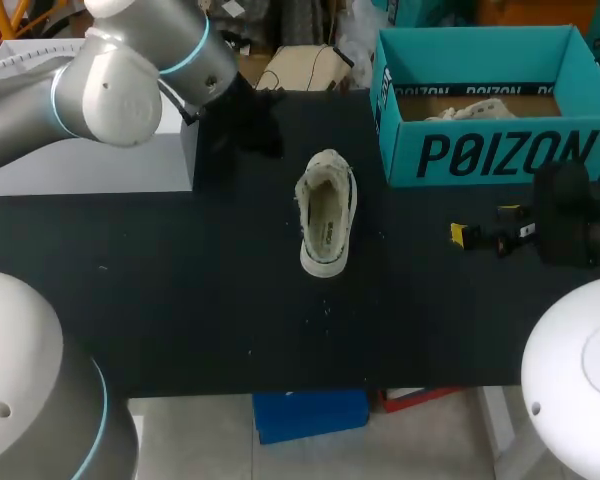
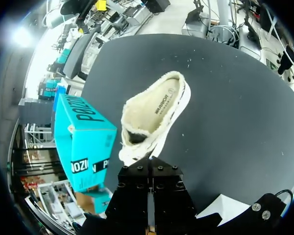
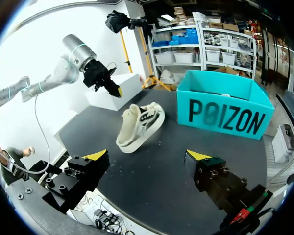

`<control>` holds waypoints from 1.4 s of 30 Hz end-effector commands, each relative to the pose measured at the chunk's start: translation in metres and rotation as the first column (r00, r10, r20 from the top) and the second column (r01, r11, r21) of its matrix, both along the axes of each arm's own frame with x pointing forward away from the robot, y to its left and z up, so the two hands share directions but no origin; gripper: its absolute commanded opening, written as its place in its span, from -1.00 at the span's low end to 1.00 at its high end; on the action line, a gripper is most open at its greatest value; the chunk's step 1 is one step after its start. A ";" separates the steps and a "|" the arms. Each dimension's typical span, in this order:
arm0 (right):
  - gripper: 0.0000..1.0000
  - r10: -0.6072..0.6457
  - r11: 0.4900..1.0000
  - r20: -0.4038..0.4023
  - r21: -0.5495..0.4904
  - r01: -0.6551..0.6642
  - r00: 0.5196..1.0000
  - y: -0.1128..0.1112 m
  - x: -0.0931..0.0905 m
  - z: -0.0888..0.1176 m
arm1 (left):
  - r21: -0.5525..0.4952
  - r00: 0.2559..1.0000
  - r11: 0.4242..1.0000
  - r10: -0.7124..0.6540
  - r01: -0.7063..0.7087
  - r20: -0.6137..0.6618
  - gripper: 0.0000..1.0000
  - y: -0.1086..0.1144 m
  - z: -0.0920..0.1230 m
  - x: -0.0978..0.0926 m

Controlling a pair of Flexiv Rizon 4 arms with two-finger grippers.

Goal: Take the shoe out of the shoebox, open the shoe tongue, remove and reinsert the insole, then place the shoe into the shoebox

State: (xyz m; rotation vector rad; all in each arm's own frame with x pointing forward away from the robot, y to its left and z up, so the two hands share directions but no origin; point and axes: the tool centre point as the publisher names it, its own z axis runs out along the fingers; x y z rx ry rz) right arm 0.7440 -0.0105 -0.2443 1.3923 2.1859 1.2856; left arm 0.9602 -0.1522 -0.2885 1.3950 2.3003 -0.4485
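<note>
Black table (image 1: pixel 180 300), white block (image 1: pixel 90 165) on its left rear

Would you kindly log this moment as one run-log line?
white low-top shoe: out, on black table | teal cardboard shoebox: open | left gripper: shut, empty | right gripper: open, empty

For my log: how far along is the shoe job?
Done: the shoe is out of the shoebox, standing on the table with an insole inside. In hand: nothing; the right gripper is open and the left gripper is shut, both clear of the shoe. Left: putting the shoe back in the shoebox. Whether the insole step is done cannot be told.
</note>
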 end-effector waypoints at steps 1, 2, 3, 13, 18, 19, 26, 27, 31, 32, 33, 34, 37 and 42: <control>1.00 0.002 1.000 -0.005 -0.001 -0.002 1.000 -0.001 0.000 0.001 | 0.019 0.999 1.000 -0.018 0.018 -0.033 -1.00 -0.024 -0.014 0.031; 1.00 0.002 1.000 -0.005 -0.001 -0.002 1.000 -0.001 0.000 0.001 | 0.020 0.999 1.000 -0.019 0.020 -0.036 -1.00 -0.027 -0.016 0.035; 1.00 0.002 1.000 -0.005 -0.001 -0.002 1.000 -0.001 0.000 0.001 | 0.020 0.999 1.000 -0.022 0.023 -0.038 -1.00 -0.029 -0.018 0.038; 1.00 0.002 1.000 -0.005 -0.001 -0.002 1.000 -0.001 0.000 0.001 | 0.034 0.991 0.994 -0.105 0.108 -0.081 -1.00 -0.072 -0.032 0.047; 1.00 0.002 1.000 -0.005 -0.001 -0.002 1.000 -0.001 0.000 0.001 | 0.031 0.986 0.991 -0.129 0.133 -0.105 -1.00 -0.072 -0.035 0.019; 1.00 0.002 1.000 -0.005 -0.001 -0.002 1.000 -0.001 0.000 0.001 | 0.027 0.985 0.990 -0.131 0.135 -0.112 -1.00 -0.071 -0.036 0.011; 1.00 0.002 1.000 -0.005 -0.001 -0.002 1.000 -0.001 0.000 0.001 | 0.015 0.979 0.990 -0.140 0.144 -0.151 -1.00 -0.059 -0.045 -0.042; 1.00 0.002 1.000 -0.005 -0.001 -0.002 1.000 -0.001 0.000 0.001 | 0.005 0.977 0.990 -0.141 0.143 -0.160 -1.00 -0.057 -0.048 -0.047; 1.00 0.002 1.000 -0.005 -0.001 -0.002 1.000 -0.001 0.000 0.001 | -0.028 0.969 0.991 -0.135 0.132 -0.206 -1.00 -0.052 -0.063 -0.064; 1.00 0.002 1.000 -0.005 -0.001 -0.002 1.000 -0.001 0.000 0.001 | -0.029 0.969 0.991 -0.135 0.132 -0.207 -1.00 -0.052 -0.064 -0.066; 1.00 0.002 1.000 -0.005 -0.001 -0.002 1.000 -0.001 0.000 0.001 | -0.030 0.969 0.991 -0.136 0.132 -0.208 -1.00 -0.052 -0.064 -0.067; 1.00 0.002 1.000 -0.005 -0.001 -0.002 1.000 -0.001 0.000 0.001 | -0.032 0.968 0.991 -0.137 0.133 -0.208 -1.00 -0.052 -0.062 -0.068; 1.00 0.002 1.000 -0.005 -0.001 -0.002 1.000 -0.001 0.000 0.001 | -0.039 0.974 0.989 -0.148 0.143 -0.170 -1.00 -0.049 -0.045 -0.067; 1.00 0.002 1.000 -0.005 -0.001 -0.002 1.000 -0.001 0.000 0.001 | 0.004 0.979 0.987 -0.157 0.159 -0.132 -1.00 -0.037 -0.012 -0.064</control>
